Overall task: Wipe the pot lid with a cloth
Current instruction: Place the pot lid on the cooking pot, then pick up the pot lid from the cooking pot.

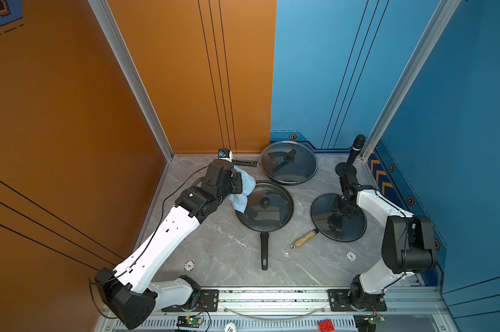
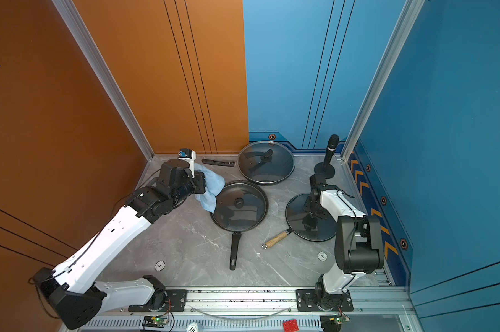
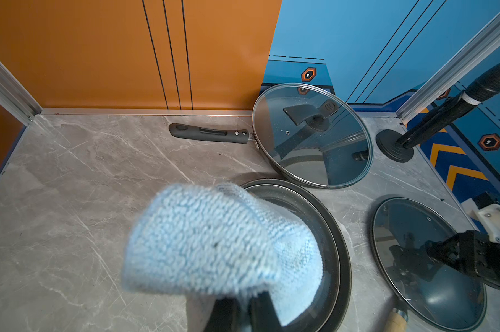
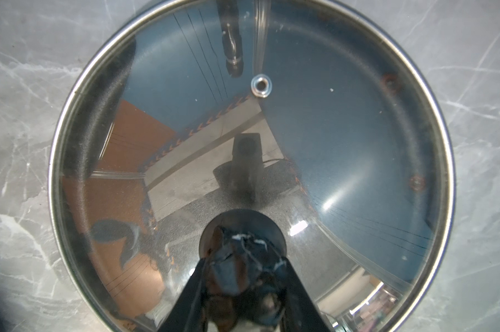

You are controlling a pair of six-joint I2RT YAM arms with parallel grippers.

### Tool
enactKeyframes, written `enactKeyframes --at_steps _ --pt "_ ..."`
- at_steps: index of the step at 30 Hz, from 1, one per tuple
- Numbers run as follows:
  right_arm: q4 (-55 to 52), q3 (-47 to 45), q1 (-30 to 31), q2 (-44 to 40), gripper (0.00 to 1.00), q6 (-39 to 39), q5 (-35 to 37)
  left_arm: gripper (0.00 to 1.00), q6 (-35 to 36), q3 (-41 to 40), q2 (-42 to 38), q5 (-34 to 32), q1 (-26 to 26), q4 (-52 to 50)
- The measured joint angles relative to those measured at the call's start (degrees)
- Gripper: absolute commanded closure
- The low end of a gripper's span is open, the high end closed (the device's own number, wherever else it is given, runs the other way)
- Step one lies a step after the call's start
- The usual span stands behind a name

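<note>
**cloth in the air, lid pinned, no wiping contact yet**

the step in hand looks like the carry: bringing the cloth (image 1: 244, 191) to the glass before the first stroke. the left claw (image 3: 243, 309) is clamped on one bunched end of the cloth, and the rest hangs loose in a fold. in both top views the cloth's lower corner overlaps the rim of the middle lid (image 1: 271, 214), which sits on the black-handled pan. whether the cloth touches that glass or hangs just above it, i cannot tell.

the right claw (image 4: 243, 258) is closed on the knob (image 4: 243, 230) of the held lid (image 4: 329, 143). that lid sits on the pan with the wooden handle (image 1: 304, 238), well apart from the cloth. this grip suggests the held lid is the one being steadied for wiping, though the cloth is nearer the middle lid. a third, far lid (image 1: 289, 162) rests at the back of the desk (image 1: 220, 244), untouched.

next, the left arm likely needs to swing the cloth across the desk and lower it until the fold lies flat on the glass. it should then sweep around the knob without striking the right claw's fingers. the risk is that the loose fold drags or catches on the middle lid's knob (image 1: 264, 202) on the way over.
</note>
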Motion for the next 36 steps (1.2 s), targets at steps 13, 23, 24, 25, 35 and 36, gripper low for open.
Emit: enactKeyframes --at_steps 13,23,24,25,35,36 --pt "0.5 0.5 0.3 -2.4 0.08 1.7 1.6 1.00 0.0 0.0 0.1 0.0 0.0 0.0" --pt "1.9 4.9 10.9 -9.6 0.00 7.8 0.5 1.00 -0.1 0.0 0.1 0.0 0.1 0.0" --pt "2.6 5.3 14.1 -9.9 0.00 8.9 0.4 1.00 -0.3 0.0 0.1 0.0 0.1 0.0" --pt "3.6 5.6 17.6 -10.2 0.00 10.4 0.3 1.00 -0.5 0.0 0.1 0.0 0.3 0.0" --pt "13.0 10.0 39.0 -13.7 0.00 18.6 3.3 1.00 -1.1 -0.1 -0.9 0.0 1.5 0.0" --pt "16.9 8.1 39.1 -15.3 0.00 19.1 2.8 1.00 -1.1 -0.1 -1.3 0.0 1.6 0.0"
